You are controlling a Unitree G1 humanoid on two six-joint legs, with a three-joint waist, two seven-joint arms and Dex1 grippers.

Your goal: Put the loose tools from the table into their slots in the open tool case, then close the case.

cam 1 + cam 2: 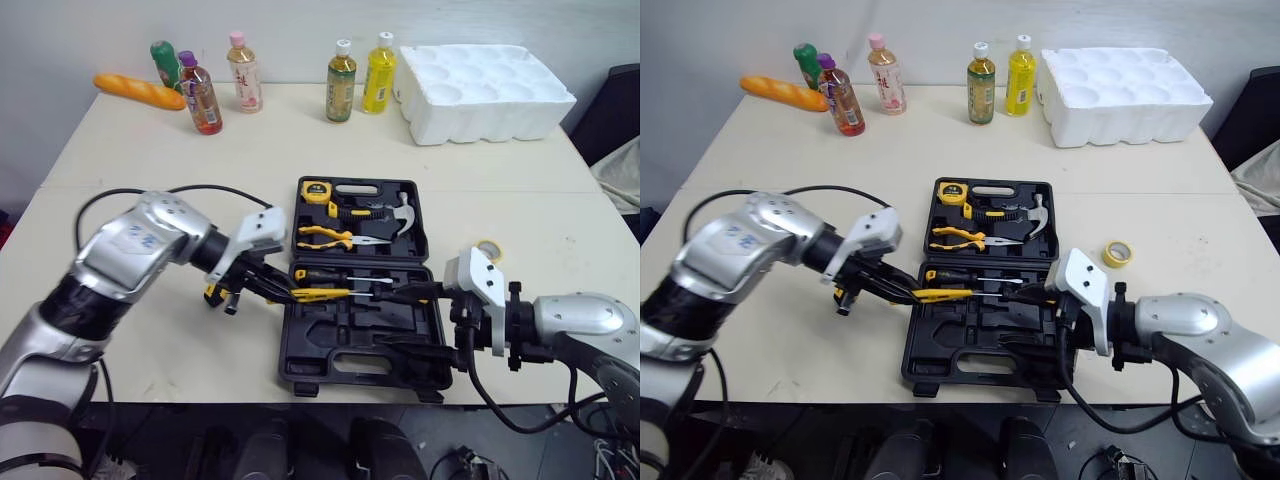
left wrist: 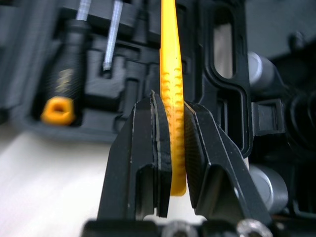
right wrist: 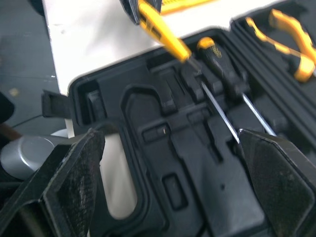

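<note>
The open black tool case (image 1: 360,340) lies at the table's front middle. Its far half holds a tape measure (image 1: 316,190), a hammer (image 1: 387,211) and yellow-handled pliers (image 1: 328,236). A black-handled screwdriver (image 1: 322,274) sits in the near half. My left gripper (image 1: 268,285) is shut on a yellow-handled screwdriver (image 1: 322,294), held over the near half's left side with the shaft pointing right. In the left wrist view the yellow handle (image 2: 172,94) sits squeezed between the fingertips (image 2: 148,143). My right gripper (image 1: 415,320) stands open at the near half's right edge, holding nothing.
A yellow tape roll (image 1: 488,249) lies right of the case. At the back stand several bottles (image 1: 342,82), a bread loaf (image 1: 140,92) and a white foam tray (image 1: 485,90). A small yellow-black item (image 1: 214,293) shows under my left wrist.
</note>
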